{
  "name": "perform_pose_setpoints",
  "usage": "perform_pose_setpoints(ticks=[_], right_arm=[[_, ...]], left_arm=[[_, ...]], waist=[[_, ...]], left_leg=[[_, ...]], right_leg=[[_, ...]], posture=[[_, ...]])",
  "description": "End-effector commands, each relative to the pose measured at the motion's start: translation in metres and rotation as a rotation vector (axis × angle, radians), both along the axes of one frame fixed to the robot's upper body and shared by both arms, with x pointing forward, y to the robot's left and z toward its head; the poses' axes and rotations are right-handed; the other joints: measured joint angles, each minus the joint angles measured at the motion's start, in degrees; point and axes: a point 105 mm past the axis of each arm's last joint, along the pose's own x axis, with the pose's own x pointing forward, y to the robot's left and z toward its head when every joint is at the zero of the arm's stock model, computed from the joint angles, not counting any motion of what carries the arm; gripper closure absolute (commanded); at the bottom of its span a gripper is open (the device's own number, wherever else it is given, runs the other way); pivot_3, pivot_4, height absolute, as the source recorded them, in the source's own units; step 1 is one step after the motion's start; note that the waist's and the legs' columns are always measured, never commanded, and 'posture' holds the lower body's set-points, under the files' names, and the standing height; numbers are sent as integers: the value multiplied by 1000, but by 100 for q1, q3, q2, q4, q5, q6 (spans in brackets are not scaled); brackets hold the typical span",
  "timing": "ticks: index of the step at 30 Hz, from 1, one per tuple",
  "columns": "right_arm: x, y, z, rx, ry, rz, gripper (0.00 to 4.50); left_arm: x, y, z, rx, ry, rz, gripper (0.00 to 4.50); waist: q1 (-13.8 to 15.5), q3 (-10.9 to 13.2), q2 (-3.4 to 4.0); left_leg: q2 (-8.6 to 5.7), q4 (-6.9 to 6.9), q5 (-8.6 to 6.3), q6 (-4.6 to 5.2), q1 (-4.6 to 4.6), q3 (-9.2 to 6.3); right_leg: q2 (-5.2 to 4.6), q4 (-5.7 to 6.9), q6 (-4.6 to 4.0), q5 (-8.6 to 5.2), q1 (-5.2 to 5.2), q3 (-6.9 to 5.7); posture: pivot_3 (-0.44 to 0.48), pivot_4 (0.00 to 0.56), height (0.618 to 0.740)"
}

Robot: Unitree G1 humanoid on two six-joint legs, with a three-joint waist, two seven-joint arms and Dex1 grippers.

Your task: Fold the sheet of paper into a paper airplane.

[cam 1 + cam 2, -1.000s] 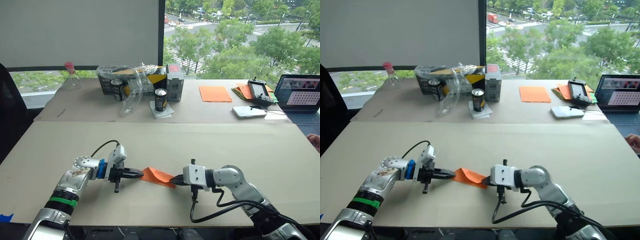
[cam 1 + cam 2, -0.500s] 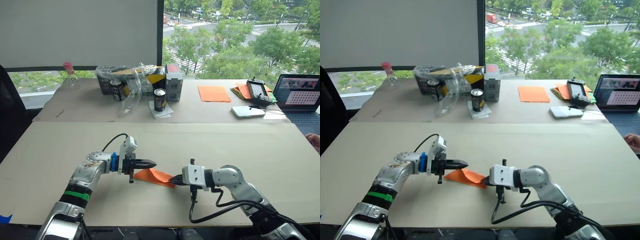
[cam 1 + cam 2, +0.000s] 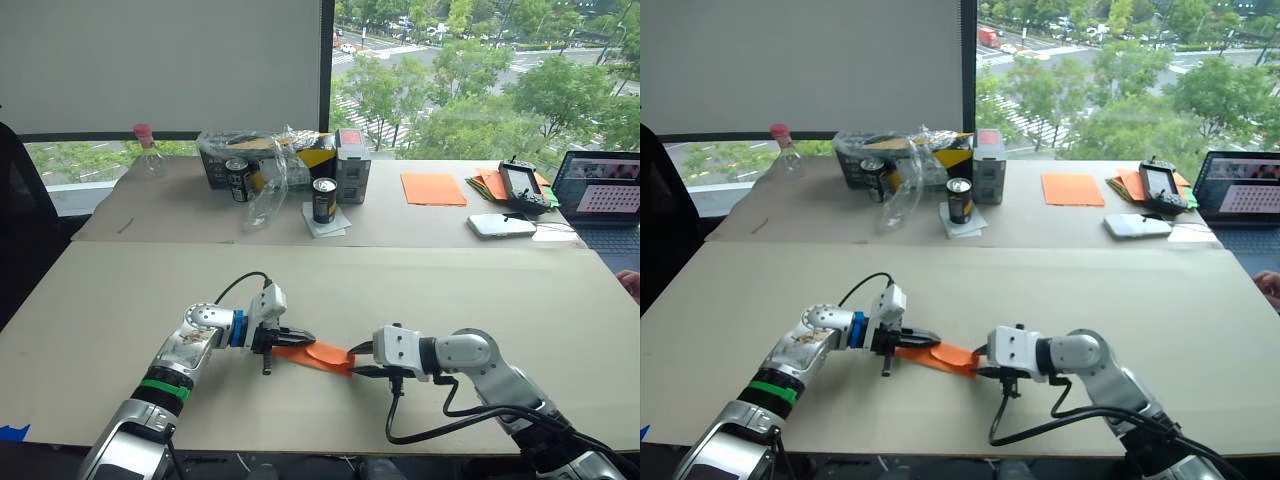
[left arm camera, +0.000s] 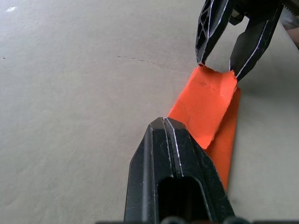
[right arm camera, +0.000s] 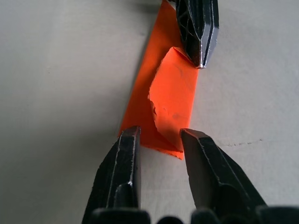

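Head views: the paper airplane (image 3: 318, 355), a narrow folded orange strip, lies on the worktop (image 3: 420, 280) between the left gripper (image 3: 303, 338) and the right gripper (image 3: 352, 366).

Left wrist view: left gripper's fingers (image 4: 175, 154) are pressed together, tip resting on the raised top flap.

Right wrist view: right gripper's fingers (image 5: 125, 163) are spread, one on each side of the strip's end, not clamping it. The top flap's edge is ragged.
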Motion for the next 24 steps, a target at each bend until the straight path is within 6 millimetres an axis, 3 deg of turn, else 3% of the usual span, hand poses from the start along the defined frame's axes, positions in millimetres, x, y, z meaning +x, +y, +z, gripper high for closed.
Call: perform_pose_setpoints(ticks=[1, 4, 13, 19, 24], right_arm=[[8, 5, 48, 147, 5, -28, 1179], [21, 9, 53, 173, 0, -78, 1337], [25, 40, 11, 141, 114, -72, 4393], [20, 56, -9, 122, 174, -53, 4450], [29, 45, -28, 64, 194, -147, 4450]], left_arm=[[-8, 9, -30, 98, 77, 30, 4500], [-9, 8, -30, 99, 76, 32, 4500], [-13, 6, -28, 86, 73, 50, 4500], [-15, 9, -32, 105, 73, 61, 4500], [-15, 10, -32, 107, 75, 66, 4500]], waist=[[-10, -1, 3], [-8, -2, 4], [-3, -3, 4], [-14, -4, 6], [-15, -7, 10]], left_leg=[[0, 0, 0, 0, 0, 0], [1, 0, 0, 0, 3, 0], [0, -1, -1, 1, -5, 0], [1, -1, -1, 1, -3, 0], [1, -1, -1, 1, -1, 0]], right_leg=[[0, 2, -2, 1, 0, 0], [1, 2, 1, 0, 2, 0], [-1, -1, -18, 11, -6, -1], [1, 0, -17, 10, -6, -1], [0, 0, -13, 8, -5, -1]], posture=[[0, 150, 720], [0, 150, 720], [0, 150, 720], [0, 150, 720], [0, 150, 720]])
